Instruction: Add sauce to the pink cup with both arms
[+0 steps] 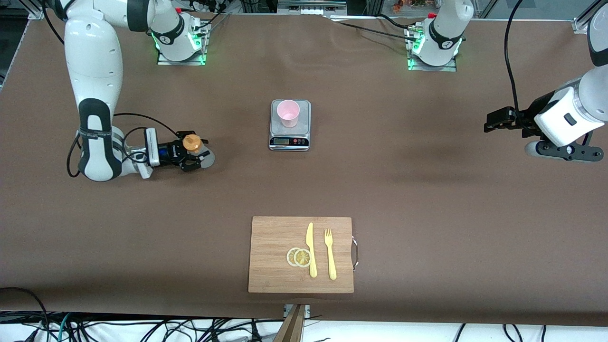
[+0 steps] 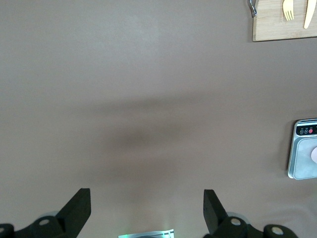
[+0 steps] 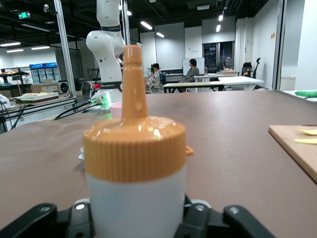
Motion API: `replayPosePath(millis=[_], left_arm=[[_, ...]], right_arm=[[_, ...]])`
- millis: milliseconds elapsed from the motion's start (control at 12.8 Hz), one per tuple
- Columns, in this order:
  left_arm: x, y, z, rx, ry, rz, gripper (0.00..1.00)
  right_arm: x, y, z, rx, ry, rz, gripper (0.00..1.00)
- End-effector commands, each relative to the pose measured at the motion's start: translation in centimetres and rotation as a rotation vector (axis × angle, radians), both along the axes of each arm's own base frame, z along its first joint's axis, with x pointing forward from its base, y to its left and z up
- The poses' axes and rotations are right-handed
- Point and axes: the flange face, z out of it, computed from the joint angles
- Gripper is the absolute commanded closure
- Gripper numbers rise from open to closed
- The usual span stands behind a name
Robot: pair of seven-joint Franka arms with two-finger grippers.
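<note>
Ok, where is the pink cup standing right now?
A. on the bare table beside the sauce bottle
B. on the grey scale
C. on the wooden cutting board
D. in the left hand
B: the pink cup stands upright on the grey scale, farther from the front camera than the cutting board.

Frosted plastic sauce (image 3: pixel 136 198), wooden board (image 1: pixel 275 256)

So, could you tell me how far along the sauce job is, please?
Early. The right gripper has closed around the sauce bottle, which stands at table level. The pink cup waits on the scale, looking empty. The left gripper waits open above bare table. Carrying and squeezing remain.
</note>
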Motion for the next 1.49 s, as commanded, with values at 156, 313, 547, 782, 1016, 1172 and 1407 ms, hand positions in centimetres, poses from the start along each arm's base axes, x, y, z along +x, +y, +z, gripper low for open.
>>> replayPosePath(millis=[156,313,547,782,1016,1172,1407], left_arm=[[0.3,-0.1,0.5,0.001,-0.005,-0.022,0.00],[0.2,-0.1,0.6,0.000,-0.006,-0.022,0.00],[0.2,-0.1,0.6,0.000,-0.006,-0.022,0.00],[0.2,-0.1,0.6,0.000,-0.006,-0.022,0.00],[0.2,-0.1,0.6,0.000,-0.006,-0.023,0.00],[0.2,-0.1,0.6,0.000,-0.006,-0.023,0.00],[0.2,0.1,0.6,0.000,-0.006,-0.022,0.00]], right_arm=[[2.1,-1.0,1.6,0.020,-0.053,0.012,0.00],[1.3,-3.4,1.5,-0.033,-0.047,0.061,0.00],[0.2,-8.1,3.0,-0.118,-0.020,0.111,0.00],[1.4,-11.2,7.5,-0.188,-0.014,0.166,0.00],[6.0,-12.6,15.9,-0.402,-0.007,0.234,0.00],[7.0,-11.1,21.5,-0.566,0.023,0.220,0.00],[7.2,-7.2,28.6,-0.823,0.031,0.151,0.00]])
